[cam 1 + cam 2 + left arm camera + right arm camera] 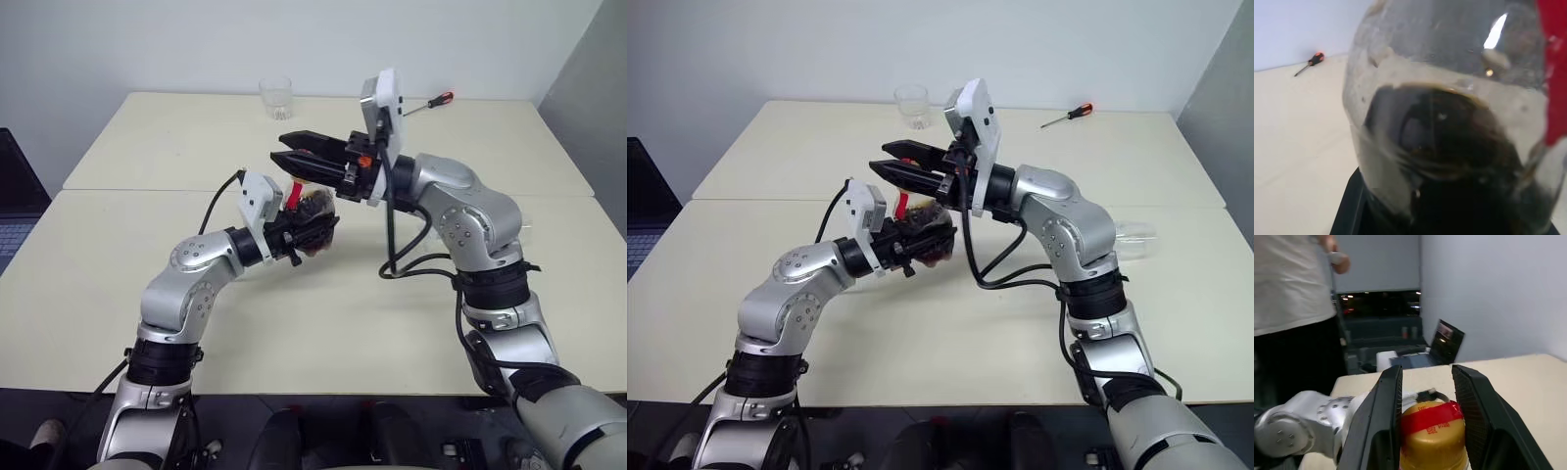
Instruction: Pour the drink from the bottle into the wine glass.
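Between right tool (1427,426) fingers: yellow cap (1432,450), seemingly.

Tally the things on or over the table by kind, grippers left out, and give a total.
Bottles: 1, the bottle of dark drink with its yellow cap
Glasses: 2, a tumbler and a wine glass at the right edge
Screwdrivers: 1, the screwdriver
Total: 4

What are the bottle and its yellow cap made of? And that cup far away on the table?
The bottle looks like thin clear plastic: see-through, shiny, with dark drink showing inside. Its cap seems yellow plastic, smooth and matte. The cup looks like clear glass, though it might be hard plastic.
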